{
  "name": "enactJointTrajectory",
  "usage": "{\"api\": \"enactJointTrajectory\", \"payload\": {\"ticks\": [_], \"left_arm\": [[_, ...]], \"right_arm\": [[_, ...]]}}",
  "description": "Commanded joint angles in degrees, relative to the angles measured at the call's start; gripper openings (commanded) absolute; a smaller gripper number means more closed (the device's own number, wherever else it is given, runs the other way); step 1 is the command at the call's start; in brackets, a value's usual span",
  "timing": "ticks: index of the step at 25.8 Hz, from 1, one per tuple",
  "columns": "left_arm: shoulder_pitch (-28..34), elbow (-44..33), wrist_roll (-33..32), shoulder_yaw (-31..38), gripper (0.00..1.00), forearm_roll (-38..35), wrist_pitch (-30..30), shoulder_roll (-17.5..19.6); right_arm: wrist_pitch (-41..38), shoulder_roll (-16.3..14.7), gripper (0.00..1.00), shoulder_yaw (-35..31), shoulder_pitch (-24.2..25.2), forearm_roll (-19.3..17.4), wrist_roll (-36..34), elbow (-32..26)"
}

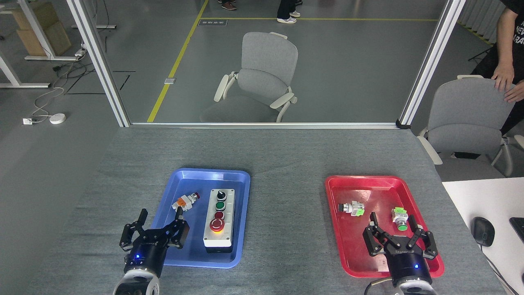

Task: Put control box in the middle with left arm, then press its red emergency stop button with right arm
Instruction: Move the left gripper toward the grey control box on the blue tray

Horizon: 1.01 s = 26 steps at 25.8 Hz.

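The control box, light grey with a black base, lies lengthwise in the right half of the blue tray. Its row runs from a black knob at the far end through a green and a small dark-red button to the big red emergency stop button nearest me. My left gripper stands open over the tray's near left edge, left of the box and apart from it. My right gripper is open over the red tray, holding nothing. The middle, bare grey felt, lies between the trays.
A small white-and-orange switch part lies in the blue tray left of the box. Two loose button parts lie in the red tray. A white desk with a mouse adjoins on the right. A person's hands rest on a chair beyond.
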Motion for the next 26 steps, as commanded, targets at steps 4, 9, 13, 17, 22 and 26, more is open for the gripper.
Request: {"api": "enactJointTrajectory", "payload": {"ticks": [4, 9, 13, 17, 22, 26], "left_arm": [[2.6, -5.1, 1.3, 1.5, 0.99, 0.2, 0.2, 0.3], [7.9, -12.5, 0.9, 2.5, 0.99, 0.3, -0.7, 1.2], [13.1, -16.0, 1.8, 2.5, 0.99, -0.1, -3.6, 1.2], [20.6, -21.7, 2.3, 2.2, 0.97, -6.4, -3.6, 0.9], [22.7, -21.2, 1.8, 0.3, 0.97, -18.5, -1.5, -5.1], [22.6, -17.6, -0.2, -2.0, 0.97, -25.0, 0.4, -11.1]], "right_arm": [[0.0, 0.0, 0.98, 0.0, 0.0, 0.0, 0.1, 0.0], [0.0, 0.3, 0.98, 0.0, 0.1, 0.0, 0.2, 0.0], [0.0, 0.3, 0.98, 0.1, 0.1, 0.0, 0.1, 0.0], [0.0, 0.3, 0.98, 0.0, 0.3, 0.0, 0.1, 0.0], [0.0, 0.3, 0.98, 0.0, 0.3, 0.0, 0.2, 0.0], [-0.4, 0.3, 0.98, -0.8, 0.3, 0.0, 0.2, 0.0]]}}
